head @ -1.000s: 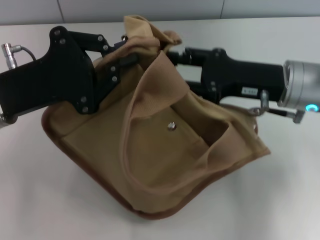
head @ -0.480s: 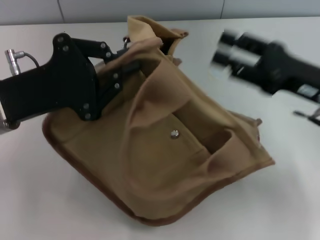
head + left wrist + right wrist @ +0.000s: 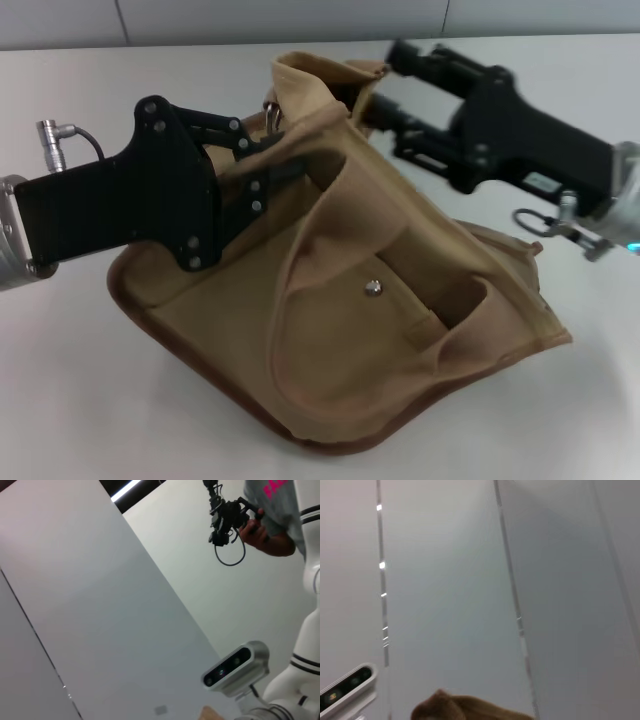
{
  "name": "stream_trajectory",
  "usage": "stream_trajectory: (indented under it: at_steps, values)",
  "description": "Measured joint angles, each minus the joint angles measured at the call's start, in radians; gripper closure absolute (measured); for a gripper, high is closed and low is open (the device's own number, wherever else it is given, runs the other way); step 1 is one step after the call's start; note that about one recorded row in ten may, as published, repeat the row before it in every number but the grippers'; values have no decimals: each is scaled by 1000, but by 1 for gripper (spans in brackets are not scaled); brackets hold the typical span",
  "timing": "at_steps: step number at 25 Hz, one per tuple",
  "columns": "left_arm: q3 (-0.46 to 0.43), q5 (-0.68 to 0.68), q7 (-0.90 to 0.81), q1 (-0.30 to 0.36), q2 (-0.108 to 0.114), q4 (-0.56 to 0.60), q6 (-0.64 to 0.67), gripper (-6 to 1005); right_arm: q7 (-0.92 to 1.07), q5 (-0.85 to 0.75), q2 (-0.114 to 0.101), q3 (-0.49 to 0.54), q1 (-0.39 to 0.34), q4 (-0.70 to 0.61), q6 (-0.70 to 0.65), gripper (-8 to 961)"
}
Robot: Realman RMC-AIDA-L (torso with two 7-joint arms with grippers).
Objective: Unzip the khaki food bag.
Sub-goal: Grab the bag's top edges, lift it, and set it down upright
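The khaki food bag (image 3: pixel 340 330) is held tilted over the white table (image 3: pixel 80 400), with its front pocket and silver snap (image 3: pixel 372 288) facing up. My left gripper (image 3: pixel 272 170) comes in from the left and is shut on the bag's upper fabric near a small metal ring (image 3: pixel 270 112). My right gripper (image 3: pixel 378 80) is at the bag's top back edge with its fingers spread, holding nothing. The zipper is hidden by folds. A bit of tan fabric shows in the right wrist view (image 3: pixel 460 707).
The table's back edge meets a grey wall (image 3: pixel 280 20). A person's hand with a camera rig (image 3: pixel 235 520) shows in the left wrist view, away from the table, along with my own right wrist camera (image 3: pixel 232 667).
My right gripper left the bag's top, swung away to the right, and has come back to the top edge open. The bag and my left gripper shifted to the right.
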Motion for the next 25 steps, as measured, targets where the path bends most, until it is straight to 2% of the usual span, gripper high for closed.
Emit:
stream_trajectory:
  at_steps: [6,10,13,14,17,19,20,25]
  values:
    - [19,8,3,-4,2,0,3,911,7,-3,-1,-129,21,-51,87,314]
    - [20,12,12,-6,2,-1,3,912,33,-36,-7,-167,10,-86,111,314]
    - [19,12,15,-4,2,0,2,912,55,-114,-10,-167,-25,-138,97,314]
    - [14,13,15,-3,2,0,-1,912,88,-187,-11,-156,-61,-199,86,314]
    - [10,12,15,-3,2,0,-3,912,123,-269,-13,-124,-98,-258,78,314]
    - [8,8,16,-3,2,1,-5,912,151,-384,-12,-49,-144,-318,53,314]
    - [8,8,16,-3,2,1,-5,912,151,-384,-12,-49,-144,-318,53,314]
    - [6,-3,15,-2,1,0,-7,912,141,-424,-10,116,-206,-308,-36,315]
